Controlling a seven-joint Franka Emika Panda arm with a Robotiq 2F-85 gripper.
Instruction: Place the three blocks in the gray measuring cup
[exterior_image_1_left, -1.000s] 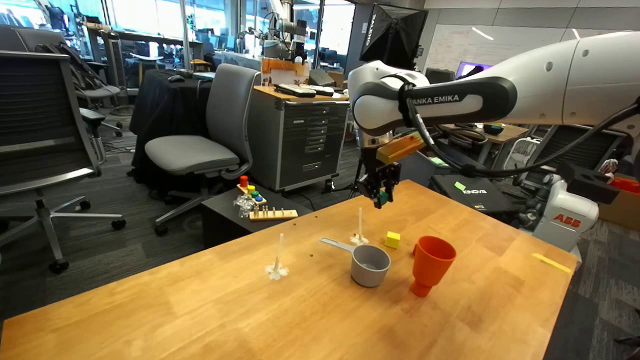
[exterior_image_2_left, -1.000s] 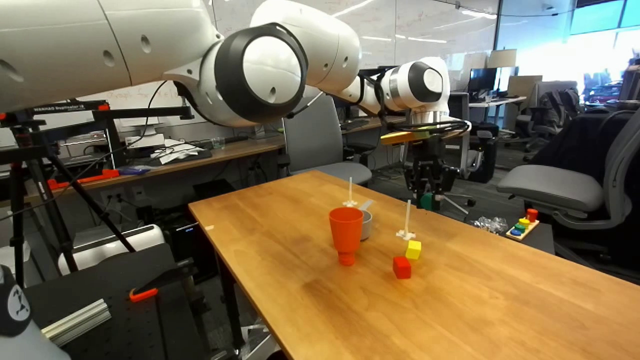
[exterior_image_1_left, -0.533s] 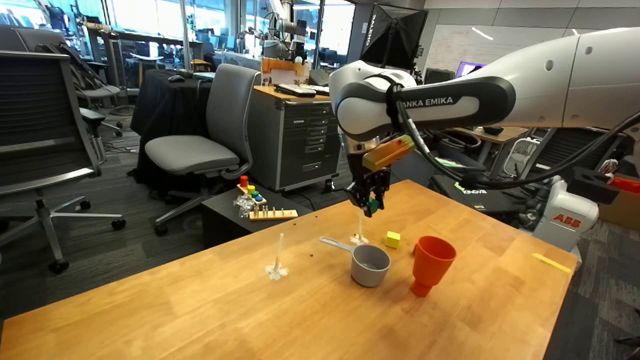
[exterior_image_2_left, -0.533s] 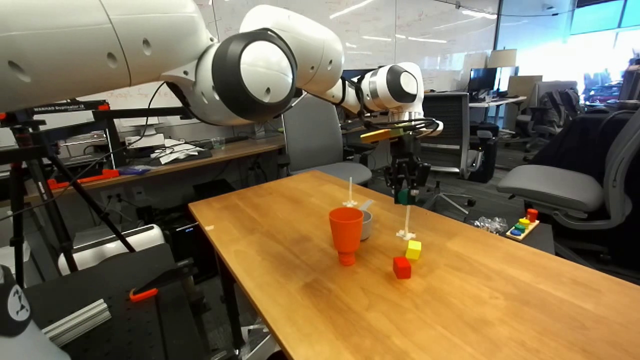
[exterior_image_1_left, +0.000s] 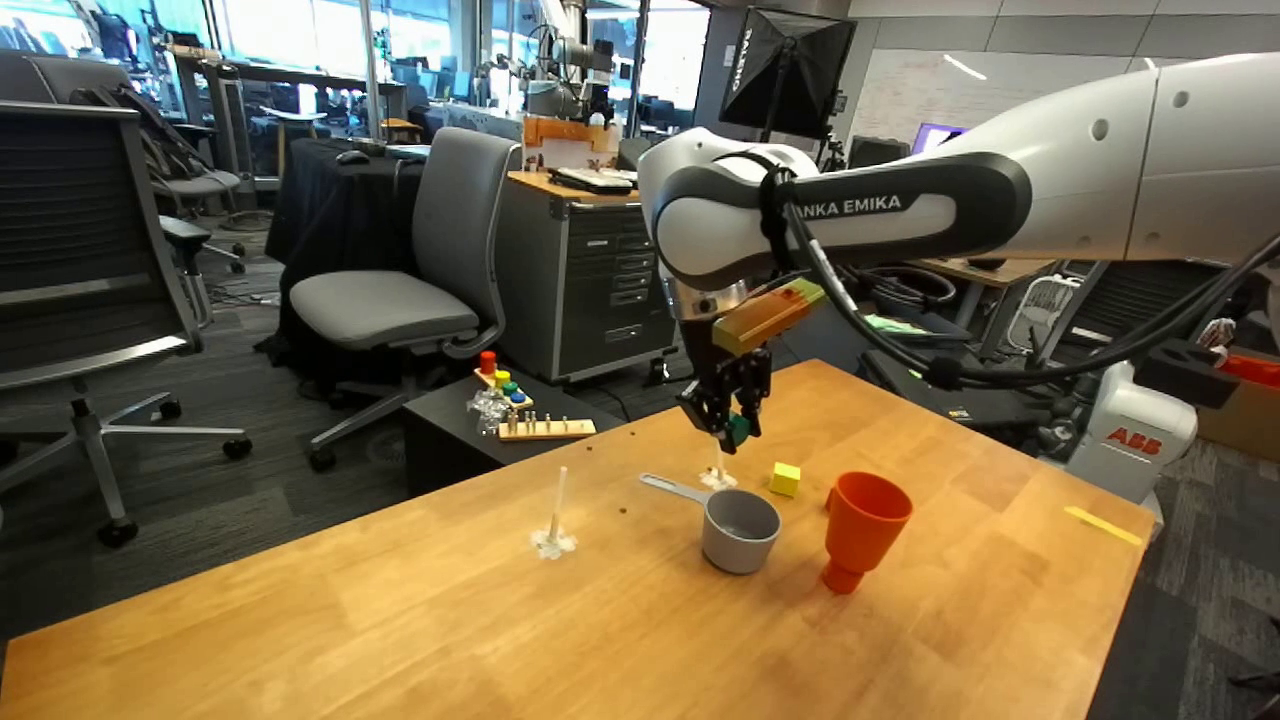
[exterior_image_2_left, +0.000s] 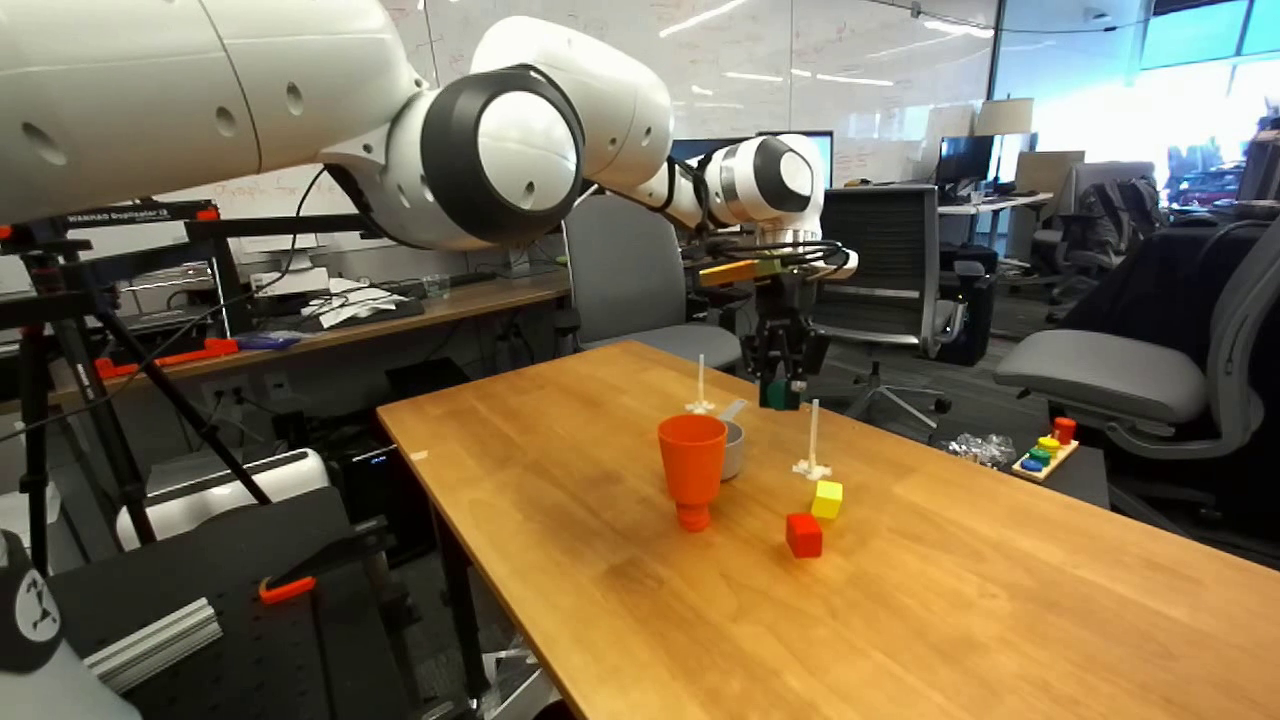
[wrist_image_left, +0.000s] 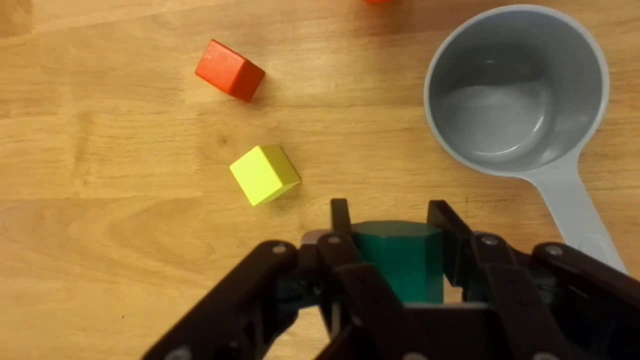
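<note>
My gripper (wrist_image_left: 391, 215) is shut on a green block (wrist_image_left: 407, 265), its fingers pressed against either side. Both exterior views show it held above the table, close to a thin upright peg. Left of the fingers in the wrist view, a yellow block (wrist_image_left: 262, 175) rests on the wood. Farther up lies a red block (wrist_image_left: 230, 71), which also shows plainly in an exterior view (exterior_image_2_left: 804, 536). The gray measuring cup (wrist_image_left: 515, 115) stands upright to the right of the gripper, and nothing lies inside it. In an exterior view the red cup partly covers the gray measuring cup (exterior_image_2_left: 734, 455).
A tall red cup (exterior_image_1_left: 866, 520) stands beside the gray measuring cup. Two pale upright pegs (exterior_image_1_left: 558, 510) are fixed to the wooden table (exterior_image_1_left: 420, 620), one of them near the gripper. A low black side table (exterior_image_1_left: 450, 440) with toys adjoins the table's edge.
My gripper has moved left in both exterior views, carrying the green block. The yellow block, the red block and both cups have stayed in place.
</note>
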